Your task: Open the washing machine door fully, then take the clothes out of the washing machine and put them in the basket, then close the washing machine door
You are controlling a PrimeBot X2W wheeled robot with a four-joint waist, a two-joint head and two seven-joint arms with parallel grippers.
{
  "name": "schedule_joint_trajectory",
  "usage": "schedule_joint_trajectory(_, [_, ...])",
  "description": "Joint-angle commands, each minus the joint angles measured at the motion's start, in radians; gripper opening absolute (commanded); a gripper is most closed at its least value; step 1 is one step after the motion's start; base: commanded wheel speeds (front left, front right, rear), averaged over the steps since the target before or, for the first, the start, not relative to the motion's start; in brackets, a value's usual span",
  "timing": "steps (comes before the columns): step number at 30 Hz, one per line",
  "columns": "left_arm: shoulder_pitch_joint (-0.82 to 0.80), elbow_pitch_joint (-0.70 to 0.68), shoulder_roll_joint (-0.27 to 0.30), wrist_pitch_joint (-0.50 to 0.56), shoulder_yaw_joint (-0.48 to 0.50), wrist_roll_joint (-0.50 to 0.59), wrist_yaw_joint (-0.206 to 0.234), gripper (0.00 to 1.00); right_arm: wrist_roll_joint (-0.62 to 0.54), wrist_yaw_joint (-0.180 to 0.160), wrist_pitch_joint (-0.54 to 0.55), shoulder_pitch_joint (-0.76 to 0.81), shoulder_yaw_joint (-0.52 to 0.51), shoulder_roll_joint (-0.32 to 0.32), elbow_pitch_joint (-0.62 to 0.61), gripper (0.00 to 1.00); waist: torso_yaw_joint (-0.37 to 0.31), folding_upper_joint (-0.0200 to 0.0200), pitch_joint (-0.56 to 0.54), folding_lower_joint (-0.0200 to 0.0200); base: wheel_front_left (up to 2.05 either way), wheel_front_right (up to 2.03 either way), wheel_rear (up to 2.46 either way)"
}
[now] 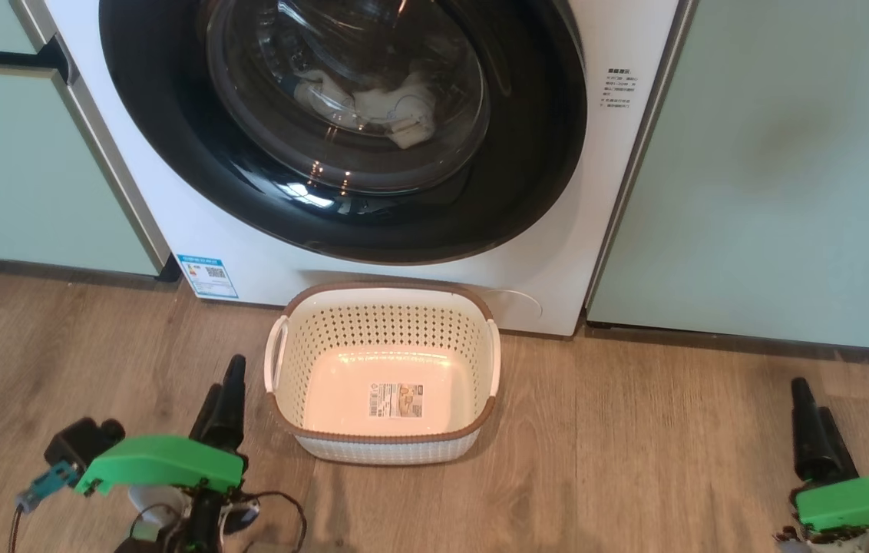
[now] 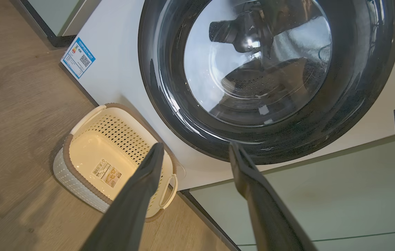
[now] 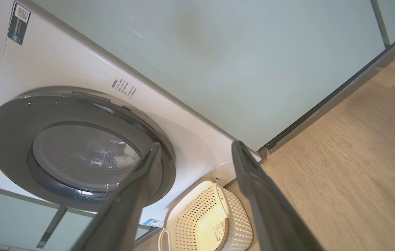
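Note:
The white washing machine fills the top of the head view. Its door, a glossy black ring around bulging glass, lies closed against the front. Through the glass the pale clothes rest in the drum. The cream basket stands empty on the floor just below the door, a label sticker on its bottom. My left gripper hangs open just left of the basket, and my right gripper is open far off to its right. The left wrist view looks between open fingers at the door and basket.
Pale green cabinet doors flank the machine on both sides. A blue label sits at the machine's lower left corner. Wooden floor stretches between basket and right gripper. Loose cables hang by my left wrist.

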Motion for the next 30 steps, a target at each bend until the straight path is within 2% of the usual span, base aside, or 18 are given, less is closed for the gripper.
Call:
schedule_joint_trajectory(1, [-0.059, -0.040, 0.017, -0.013, 0.019, 0.041, 0.004, 1.00, -0.053, 0.002, -0.014, -0.068, 0.017, -0.017, -0.046, 1.00, 0.000, 0.0000, 0.001, 0.0000, 0.00, 0.00, 0.00])
schedule_joint_trajectory(19, [-0.099, -0.062, 0.020, -0.063, 0.008, 0.324, 0.031, 1.00, -0.401, 0.003, -0.064, -0.089, 0.057, -0.031, -0.045, 1.00, 0.004, 0.0000, 0.008, 0.0000, 0.00, 0.00, 0.00])
schedule_joint_trajectory(30, [-0.122, -0.070, 0.022, -0.095, 0.004, 0.518, 0.045, 1.00, -0.593, 0.003, -0.097, -0.105, 0.036, -0.027, -0.043, 1.00, 0.003, 0.0000, 0.011, 0.0000, 0.00, 0.00, 0.00])
